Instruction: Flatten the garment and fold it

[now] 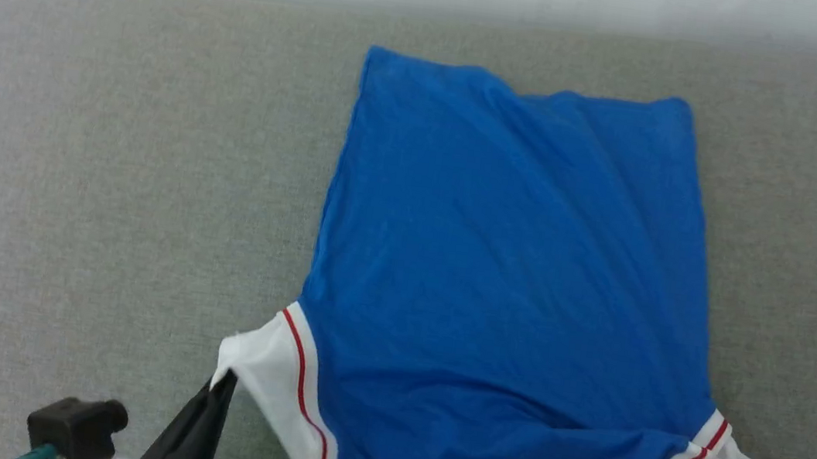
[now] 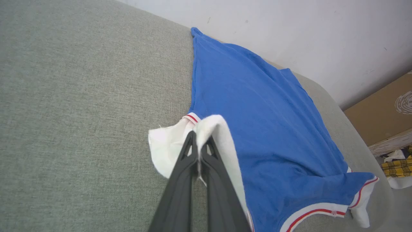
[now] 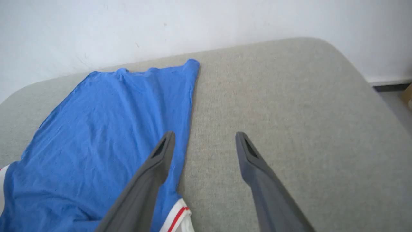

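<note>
The left tool [image 1: 226, 380], lower left of the head view, pinches the garment's [image 1: 512, 273] white sleeve [image 1: 266, 376]. The right tool [image 3: 204, 140] stands open above the table [image 1: 115, 147].

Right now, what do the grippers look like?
Left gripper: two long, tapering, dark grey fingers with a slot near each tip. Right gripper: the same. Head view: a black block beside the left one.
</note>
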